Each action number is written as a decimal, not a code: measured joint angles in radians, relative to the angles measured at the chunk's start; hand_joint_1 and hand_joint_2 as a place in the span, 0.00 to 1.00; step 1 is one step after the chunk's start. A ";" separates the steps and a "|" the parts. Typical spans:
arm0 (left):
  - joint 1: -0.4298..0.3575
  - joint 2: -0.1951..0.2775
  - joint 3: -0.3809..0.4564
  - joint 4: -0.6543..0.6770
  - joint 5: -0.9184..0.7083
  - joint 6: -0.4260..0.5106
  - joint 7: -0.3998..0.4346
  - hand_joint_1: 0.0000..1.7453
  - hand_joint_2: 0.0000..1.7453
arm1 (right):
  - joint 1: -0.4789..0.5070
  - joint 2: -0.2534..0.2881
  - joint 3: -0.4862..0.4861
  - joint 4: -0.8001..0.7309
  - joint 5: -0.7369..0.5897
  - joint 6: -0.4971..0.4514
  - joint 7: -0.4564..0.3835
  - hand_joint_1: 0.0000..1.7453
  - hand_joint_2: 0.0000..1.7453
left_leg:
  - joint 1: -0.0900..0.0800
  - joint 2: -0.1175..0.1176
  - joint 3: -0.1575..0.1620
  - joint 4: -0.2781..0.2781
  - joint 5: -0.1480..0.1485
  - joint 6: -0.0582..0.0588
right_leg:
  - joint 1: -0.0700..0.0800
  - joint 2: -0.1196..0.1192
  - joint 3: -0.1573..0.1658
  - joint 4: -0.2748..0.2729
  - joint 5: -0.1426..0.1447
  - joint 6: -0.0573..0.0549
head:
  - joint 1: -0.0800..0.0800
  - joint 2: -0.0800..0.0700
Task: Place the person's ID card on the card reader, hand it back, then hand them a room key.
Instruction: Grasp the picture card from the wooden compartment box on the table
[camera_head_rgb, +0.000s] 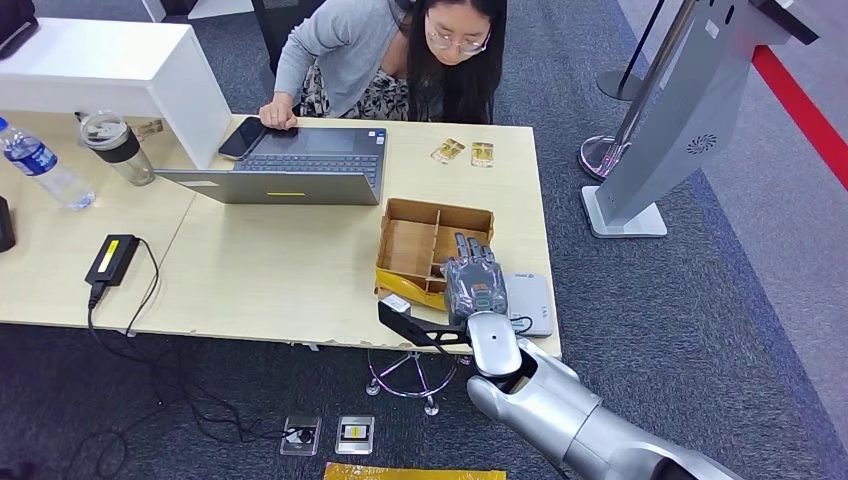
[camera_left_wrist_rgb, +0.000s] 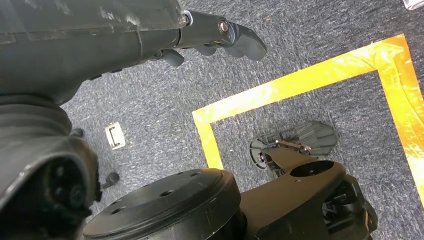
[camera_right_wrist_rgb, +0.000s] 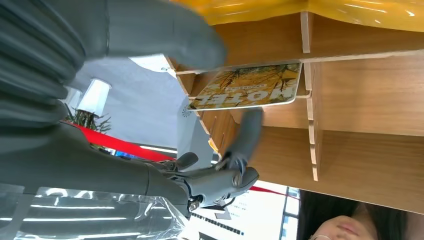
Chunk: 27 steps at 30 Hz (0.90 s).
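While right hand (camera_head_rgb: 474, 285) reaches into the wooden box (camera_head_rgb: 432, 240), thumb and finger are open around the room key (camera_right_wrist_rgb: 250, 86), long axis level; left hand (camera_left_wrist_rgb: 220, 37) hangs slack, holding nothing.

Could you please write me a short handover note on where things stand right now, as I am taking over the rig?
Right hand: reaching into the wooden compartment box at the table's near edge; its thumb and a finger are open around a hotel key card.
Left hand: hangs over the carpet, holding nothing.
Card reader: beside the box, nothing visible on it.
Person: seated across the table at a laptop.
Done: ID steps cannot be confirmed.
Left: lift the key card out and hand it over.
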<state>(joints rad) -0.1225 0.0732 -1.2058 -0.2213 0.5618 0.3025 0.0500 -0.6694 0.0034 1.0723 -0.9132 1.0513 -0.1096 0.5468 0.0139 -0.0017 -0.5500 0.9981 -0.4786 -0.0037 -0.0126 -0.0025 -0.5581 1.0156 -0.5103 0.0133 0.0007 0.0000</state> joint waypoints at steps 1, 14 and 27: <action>0.000 0.000 0.000 0.000 0.000 0.000 0.000 0.00 0.00 | 0.001 0.000 0.000 0.000 0.002 -0.001 -0.002 0.00 1.00 | 0.000 0.000 0.000 0.000 0.000 0.000 | 0.000 0.000 0.000 0.000 0.000 0.000 | 0.000 0.000; 0.000 0.000 0.000 0.000 -0.006 0.000 0.000 0.00 0.00 | 0.009 -0.004 0.000 0.006 0.015 -0.018 -0.006 0.00 1.00 | 0.000 0.000 0.000 0.000 0.000 0.000 | 0.000 0.000 0.000 0.000 0.000 0.000 | 0.000 0.000; 0.000 0.000 0.000 0.000 -0.007 -0.001 0.000 0.00 0.00 | 0.013 -0.006 0.000 0.009 0.015 -0.028 -0.010 1.00 1.00 | 0.000 0.000 0.000 0.000 0.000 0.000 | 0.000 0.000 0.000 0.000 0.000 0.000 | 0.000 0.000</action>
<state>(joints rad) -0.1225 0.0732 -1.2058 -0.2213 0.5551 0.3019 0.0500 -0.6560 -0.0023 1.0723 -0.9045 1.0664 -0.1378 0.5365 0.0139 -0.0017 -0.5499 0.9981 -0.4786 -0.0037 -0.0126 -0.0024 -0.5581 1.0156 -0.5103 0.0133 0.0008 0.0000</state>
